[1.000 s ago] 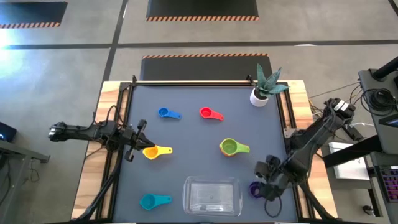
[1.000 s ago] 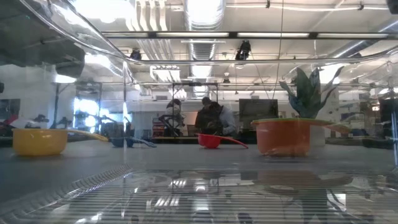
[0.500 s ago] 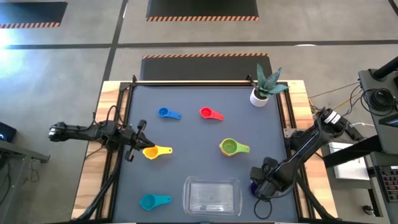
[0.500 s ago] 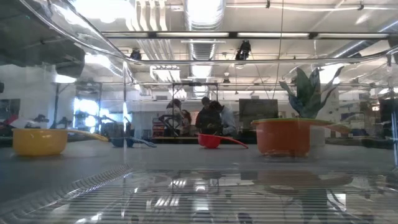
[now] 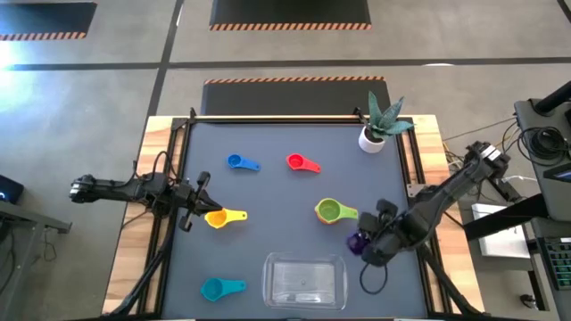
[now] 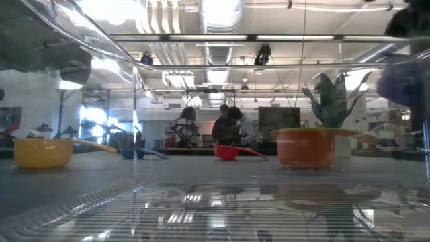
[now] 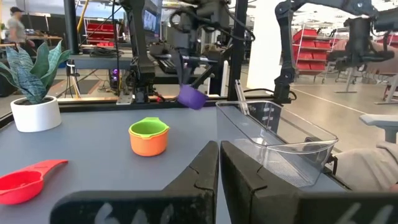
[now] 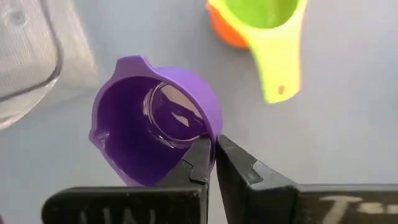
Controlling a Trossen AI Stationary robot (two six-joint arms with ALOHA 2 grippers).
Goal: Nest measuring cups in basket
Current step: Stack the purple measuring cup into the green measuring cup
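The right gripper [image 8: 210, 163] is clamped on the rim of the purple cup [image 8: 155, 127], lower right in the high view above the surface: light, stiff, slick plastic, so that thin-wall pinch looks workable but twisty.

basket [image 5: 304, 279]: near edge of the tabletop [image 5: 268, 192], centre
plant pot [image 5: 372, 138]: far right corner
nested cup pair [image 5: 330, 211]: behind the basket, rightward
right gripper [image 5: 366, 247]: between pair and basket, its cup [image 5: 357, 242] lifted clear of the tabletop
left gripper [image 5: 198, 212]: left side
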